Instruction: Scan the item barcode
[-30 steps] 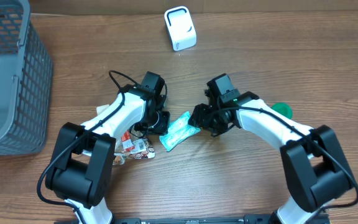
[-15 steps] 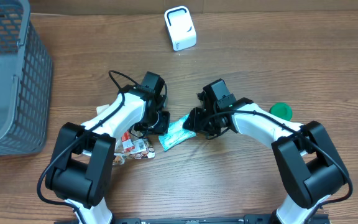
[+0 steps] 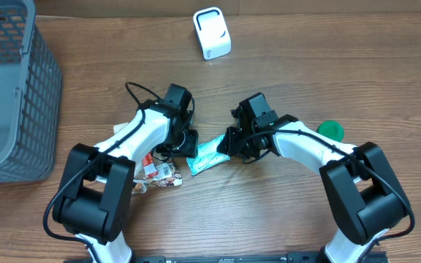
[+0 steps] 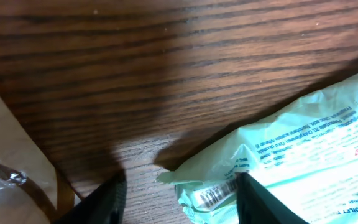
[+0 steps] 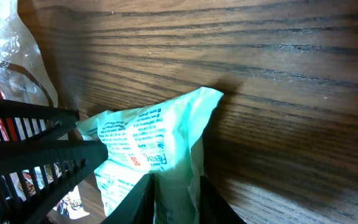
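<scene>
As the wooden table [image 3: 269, 219] bears a grey basket [image 3: 9, 95] at its left edge and a white scanner [image 3: 212, 33] near the far edge, the mint-green packet [image 3: 207, 155] sits mid-table between both arms. The right gripper [image 5: 176, 199] pinches one end; the left gripper [image 4: 179, 196] has its jaws apart around the other end, beside its barcode [image 4: 215, 194].
</scene>
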